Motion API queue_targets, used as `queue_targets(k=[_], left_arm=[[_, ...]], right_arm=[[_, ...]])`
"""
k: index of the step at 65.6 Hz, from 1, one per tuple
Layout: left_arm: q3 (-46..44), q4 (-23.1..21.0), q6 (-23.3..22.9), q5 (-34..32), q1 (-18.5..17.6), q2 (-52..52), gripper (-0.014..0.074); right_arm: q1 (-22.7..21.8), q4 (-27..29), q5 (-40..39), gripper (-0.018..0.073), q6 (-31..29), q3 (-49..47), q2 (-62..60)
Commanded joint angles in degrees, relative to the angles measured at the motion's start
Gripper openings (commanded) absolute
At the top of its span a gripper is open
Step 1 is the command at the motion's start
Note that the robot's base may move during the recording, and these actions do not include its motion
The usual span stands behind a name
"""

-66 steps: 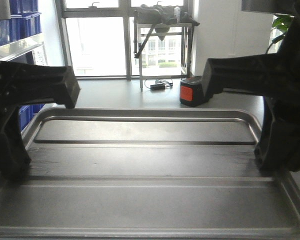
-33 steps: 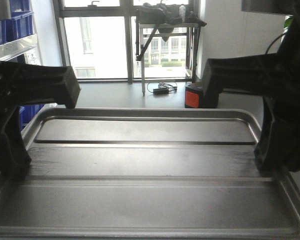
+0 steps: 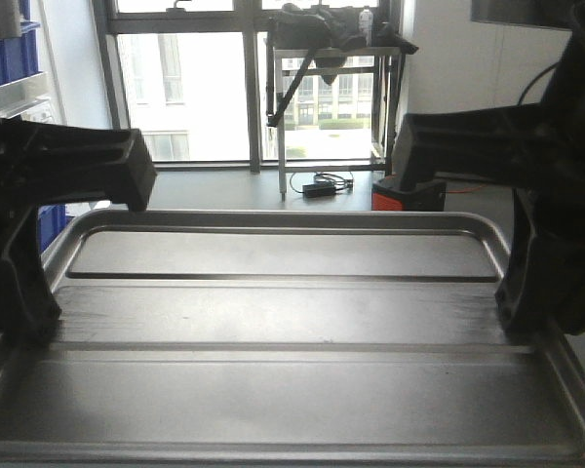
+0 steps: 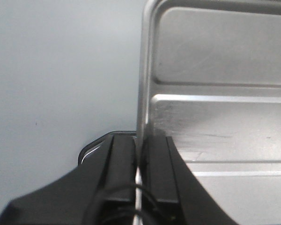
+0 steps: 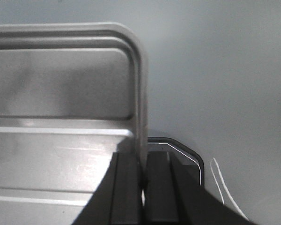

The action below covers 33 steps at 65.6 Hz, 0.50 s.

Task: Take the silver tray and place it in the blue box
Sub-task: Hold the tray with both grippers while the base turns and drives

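Grab part is looking done: the silver tray [image 3: 283, 390] is being held up, its two side rims being pinched by the left end effector [image 4: 140, 140] and the right end effector [image 5: 143, 159], but the tray isn't in the blue box yet, so placing is left.

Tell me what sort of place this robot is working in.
Likely a workshop or lab storeroom: blue bins on a metal shelf at left, a steel stand by tall windows, a red-and-black device on the floor.

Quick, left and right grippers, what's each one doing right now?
Left gripper: closed, gripping the rim of the silver tray.
Right gripper: closed, gripping the silver tray's opposite rim.
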Motion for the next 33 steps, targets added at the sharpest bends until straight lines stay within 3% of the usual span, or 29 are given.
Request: queue_targets(k=[1,33], left_arm=[[-1.11,2.19,-0.65,1.12,-0.22,-1.18,-0.0008],[-1.11,2.19,-0.65,1.12,-0.22,-1.18,-0.0008]], right_arm=[[-0.07,-2.88,0.63,0.0056,-0.25,-1.09,-1.12],[-0.07,-2.89,0.64,0.0056,-0.25,-1.09,-1.12]])
